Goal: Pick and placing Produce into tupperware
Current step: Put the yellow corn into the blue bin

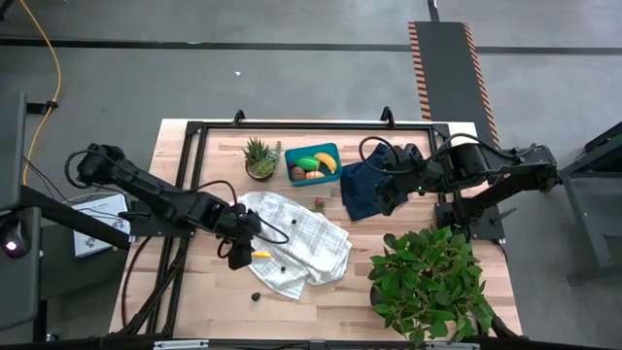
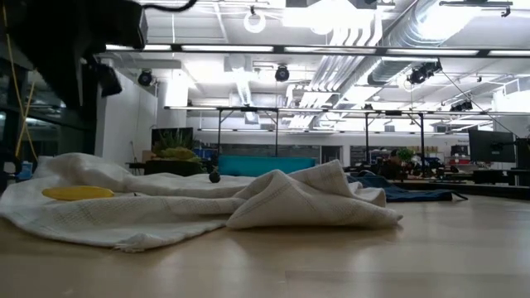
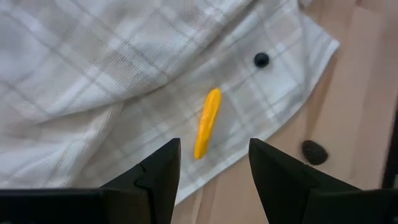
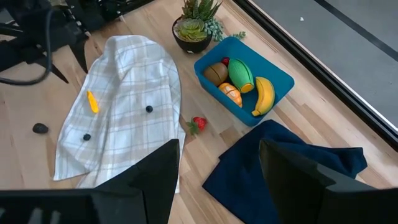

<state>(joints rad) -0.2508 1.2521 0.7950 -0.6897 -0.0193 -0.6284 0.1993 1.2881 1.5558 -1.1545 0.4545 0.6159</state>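
Note:
A small yellow piece of produce [image 3: 207, 122] lies on the white plaid cloth [image 1: 292, 238] at the table's left. My left gripper [image 3: 214, 168] hovers open just above it, pointing steeply down, a finger standing at either side of its near end. Dark berries [image 3: 262, 60] lie on the cloth, and a dark piece [image 3: 314, 152] lies on the wood beside it. The teal tupperware [image 4: 283, 81] holds a banana [image 4: 264, 95] and green, brown and orange pieces. A strawberry [image 4: 198, 124] lies on the wood next to it. My right gripper [image 4: 217, 180] waits open, high above the navy cloth [image 4: 280, 168].
A small spiky potted plant [image 1: 259, 157] stands left of the tupperware at the far edge. A big leafy plant [image 1: 428, 282] fills the near right corner. The plaid cloth is rumpled into folds [image 2: 315, 194]. Bare wood lies near the front edge.

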